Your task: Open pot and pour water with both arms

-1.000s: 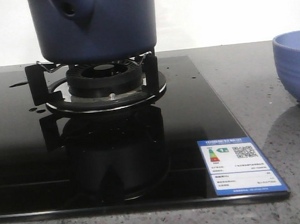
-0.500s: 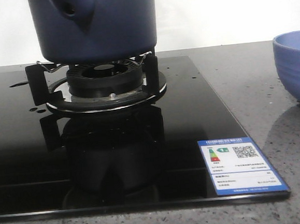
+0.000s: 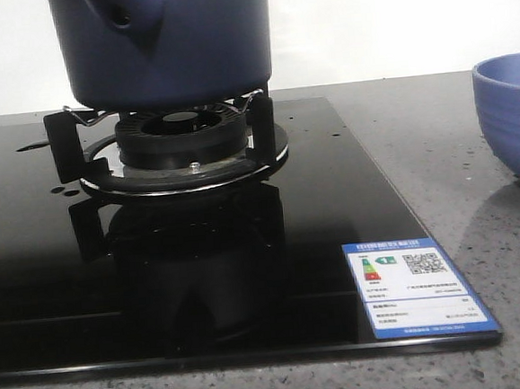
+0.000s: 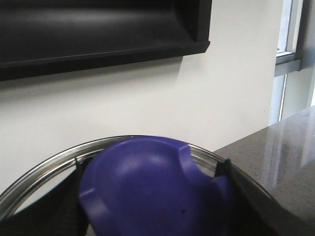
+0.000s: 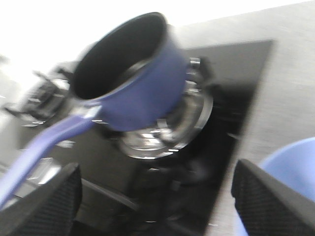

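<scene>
Front view: pot [image 3: 169, 41] seated on the burner [image 3: 182, 142] of the black stove [image 3: 332, 198].
We see the pot open-topped in the right wrist view, with the right claw [image 5: 152, 196] spread wide and empty near it; the left claw [image 4: 152, 216] grips a blue lid knob [image 4: 152, 191] inside a metal-rimmed lid [image 4: 44, 169]. A bowl [image 3: 512, 121] stands on the desk [image 3: 454, 143].

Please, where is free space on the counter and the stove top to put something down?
The black glass in front of the burner, left of the energy label, is bare. So is the grey counter between the glass edge and the light blue bowl. The burner itself is crowded: the pot sits there.
</scene>
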Controlling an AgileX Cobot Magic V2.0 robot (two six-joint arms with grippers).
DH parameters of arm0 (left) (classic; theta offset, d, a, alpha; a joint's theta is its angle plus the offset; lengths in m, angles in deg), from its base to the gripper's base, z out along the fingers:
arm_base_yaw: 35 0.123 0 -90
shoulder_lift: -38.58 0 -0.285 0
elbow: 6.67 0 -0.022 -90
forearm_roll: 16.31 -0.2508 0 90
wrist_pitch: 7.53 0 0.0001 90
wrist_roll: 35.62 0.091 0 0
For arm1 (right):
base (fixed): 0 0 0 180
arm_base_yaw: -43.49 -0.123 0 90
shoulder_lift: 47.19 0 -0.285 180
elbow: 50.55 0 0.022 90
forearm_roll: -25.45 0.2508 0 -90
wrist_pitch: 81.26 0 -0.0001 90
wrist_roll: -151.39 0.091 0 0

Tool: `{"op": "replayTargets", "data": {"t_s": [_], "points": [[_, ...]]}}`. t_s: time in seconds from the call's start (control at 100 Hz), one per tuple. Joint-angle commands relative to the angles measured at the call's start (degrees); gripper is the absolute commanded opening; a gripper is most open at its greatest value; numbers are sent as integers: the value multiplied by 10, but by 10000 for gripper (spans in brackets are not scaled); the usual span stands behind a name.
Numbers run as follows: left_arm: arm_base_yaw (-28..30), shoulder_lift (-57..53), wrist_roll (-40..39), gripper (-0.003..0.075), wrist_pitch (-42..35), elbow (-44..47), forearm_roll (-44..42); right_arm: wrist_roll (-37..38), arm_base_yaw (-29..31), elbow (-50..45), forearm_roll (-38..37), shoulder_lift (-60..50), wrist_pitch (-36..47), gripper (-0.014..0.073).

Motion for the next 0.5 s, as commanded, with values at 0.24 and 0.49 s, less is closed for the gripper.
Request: {"op": "replayTargets", "data": {"t_s": [0.24,0.49], "points": [[-24,-140,-7,242,-66,81,33,288,18,212,-381,105,-174,535],[-38,-169,-7,242,-83,82,33,294,57,213,-420,163,-198,426]]}}
